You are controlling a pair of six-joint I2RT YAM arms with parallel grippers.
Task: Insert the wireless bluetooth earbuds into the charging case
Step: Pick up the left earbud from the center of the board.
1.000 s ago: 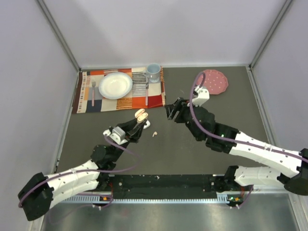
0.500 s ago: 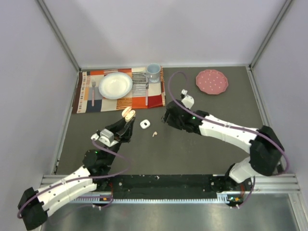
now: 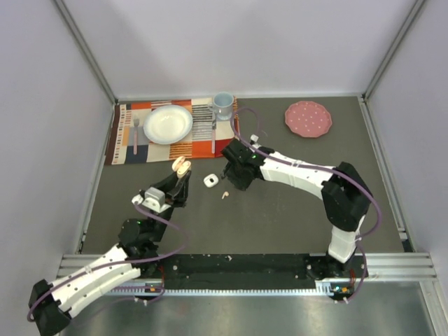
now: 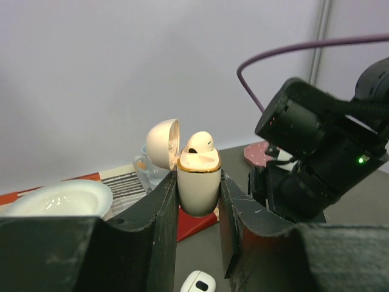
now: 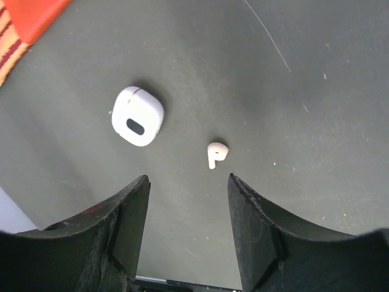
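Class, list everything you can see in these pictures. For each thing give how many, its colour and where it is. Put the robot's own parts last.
table: one, dark grey, under everything
placemat: one, striped orange, red and white, far left
bowl: one, white, on placemat
fork: one, pale handle, left of bowl
other utensil: one, pale handle, right of bowl
cup: one, light blue, placemat's far right corner
plate: one, pink, dotted, far right
open case: one, cream, gold rim, in left gripper
seated earbud: one, white, in open case
closed case: one, white, mid-table
loose earbud: one, white, beside closed case
left gripper: black, shut on open case
right gripper: black, open, above loose earbud
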